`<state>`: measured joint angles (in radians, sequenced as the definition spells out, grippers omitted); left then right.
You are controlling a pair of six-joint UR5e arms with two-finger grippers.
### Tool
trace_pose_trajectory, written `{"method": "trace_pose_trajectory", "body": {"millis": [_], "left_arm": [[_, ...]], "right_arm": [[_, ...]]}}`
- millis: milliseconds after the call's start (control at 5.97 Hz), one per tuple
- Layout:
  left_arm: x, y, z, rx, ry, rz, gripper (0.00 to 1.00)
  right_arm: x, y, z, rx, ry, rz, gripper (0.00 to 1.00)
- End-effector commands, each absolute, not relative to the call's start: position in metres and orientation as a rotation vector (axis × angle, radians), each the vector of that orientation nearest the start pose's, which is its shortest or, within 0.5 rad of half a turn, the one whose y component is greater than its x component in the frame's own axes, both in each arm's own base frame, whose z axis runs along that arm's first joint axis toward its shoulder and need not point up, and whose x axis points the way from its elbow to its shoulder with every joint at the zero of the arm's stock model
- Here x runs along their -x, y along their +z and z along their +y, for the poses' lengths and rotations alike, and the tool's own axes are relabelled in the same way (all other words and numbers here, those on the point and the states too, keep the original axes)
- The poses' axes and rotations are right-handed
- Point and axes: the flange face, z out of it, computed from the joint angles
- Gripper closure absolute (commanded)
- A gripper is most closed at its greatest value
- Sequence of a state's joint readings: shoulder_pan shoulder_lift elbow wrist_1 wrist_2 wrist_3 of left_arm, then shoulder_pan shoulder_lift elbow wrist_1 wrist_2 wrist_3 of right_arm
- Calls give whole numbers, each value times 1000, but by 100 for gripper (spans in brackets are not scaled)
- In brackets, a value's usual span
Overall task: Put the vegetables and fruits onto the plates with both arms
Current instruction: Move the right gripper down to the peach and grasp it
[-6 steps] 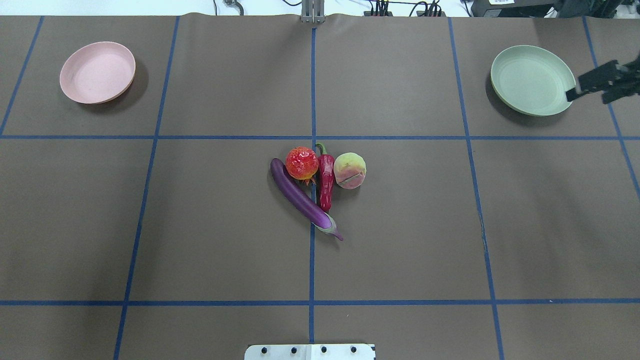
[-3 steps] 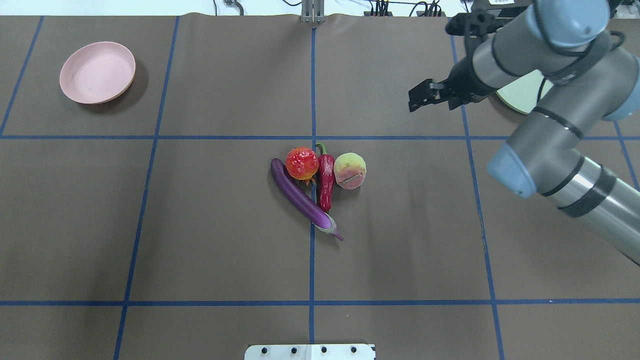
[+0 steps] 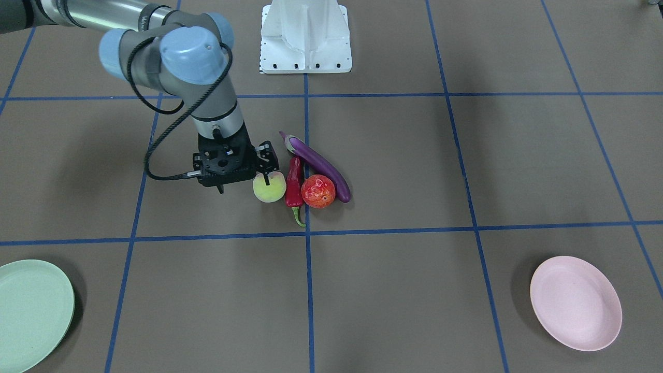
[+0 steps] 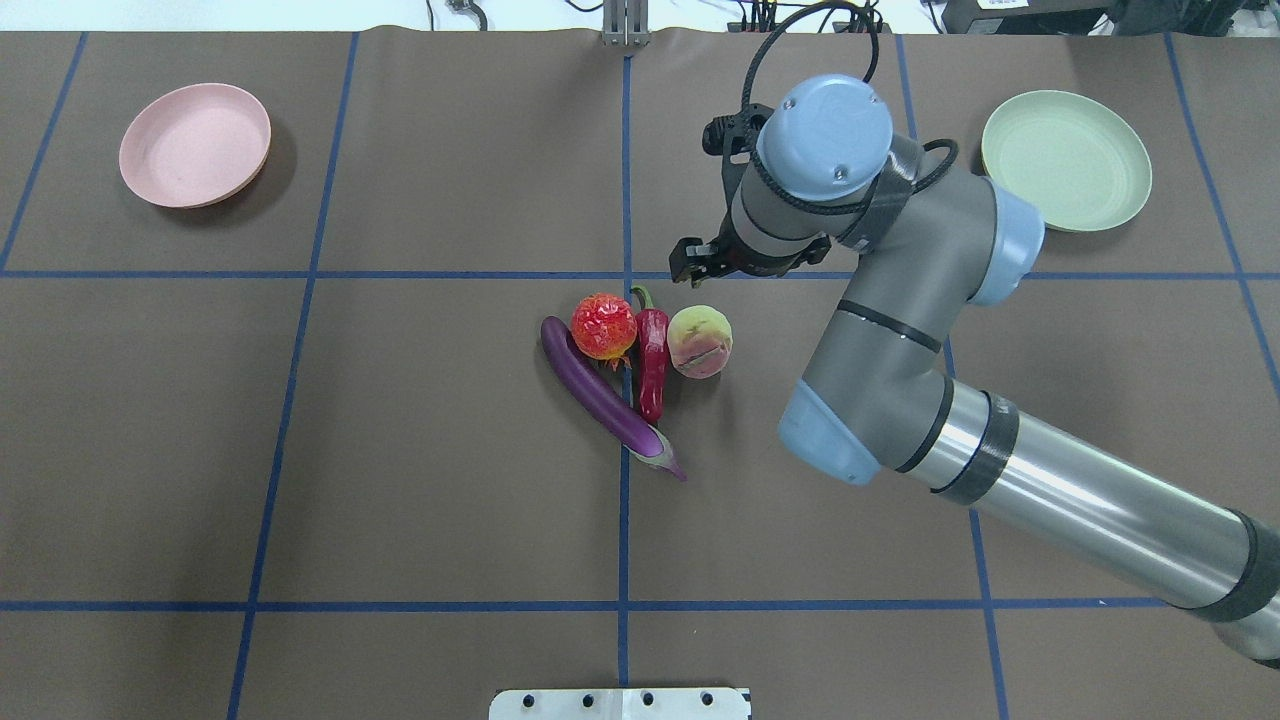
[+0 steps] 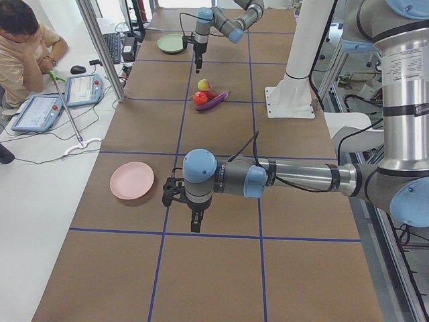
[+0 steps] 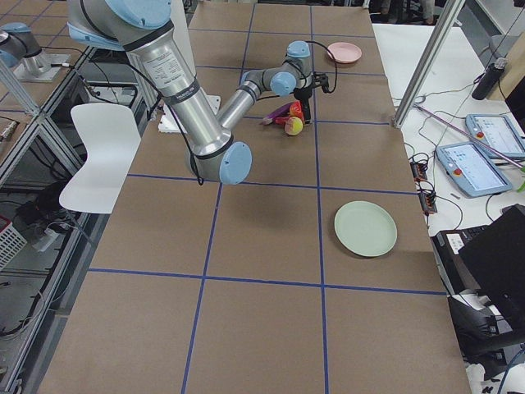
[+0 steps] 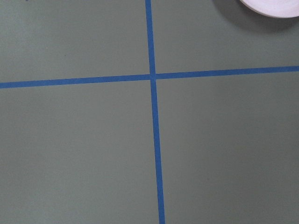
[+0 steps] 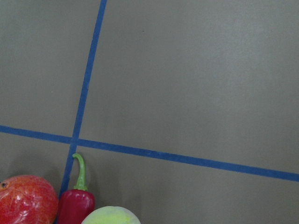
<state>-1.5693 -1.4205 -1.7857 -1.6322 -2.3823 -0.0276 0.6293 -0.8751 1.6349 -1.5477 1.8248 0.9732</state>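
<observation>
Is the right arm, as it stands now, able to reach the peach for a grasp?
Probably yes. The right gripper hangs open close by the peach, with nothing over the fruit. Only the chili pepper lies close at its other side, so a finger may have little room there.

We see glossy, smooth skin on the eggplant (image 4: pixel 600 395), shiny wrinkled skin on the chili pepper (image 4: pixel 652 365), a rough, bumpy red-orange fruit (image 4: pixel 604 325) and a matt peach (image 4: pixel 700 342). The pink plate (image 4: pixel 195 145) and green plate (image 4: pixel 1066 160) look matt. The table cover (image 4: pixel 400 450) looks like matt brown paper; the right arm (image 4: pixel 1080 500) is brushed metal with smooth blue caps
</observation>
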Motion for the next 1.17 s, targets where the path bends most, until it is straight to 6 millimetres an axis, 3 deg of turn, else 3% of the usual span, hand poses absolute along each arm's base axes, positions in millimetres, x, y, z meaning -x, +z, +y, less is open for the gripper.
{"method": "trace_pose_trajectory", "body": {"millis": [0,1005], "left_arm": [[60,613,-435,-107,26,812,0],[60,613,-435,-107,26,812,0]], "right_arm": [[544,232,-467,-267,-101,-703,0],[561,237,-461,-282,-104,-743,1]]}}
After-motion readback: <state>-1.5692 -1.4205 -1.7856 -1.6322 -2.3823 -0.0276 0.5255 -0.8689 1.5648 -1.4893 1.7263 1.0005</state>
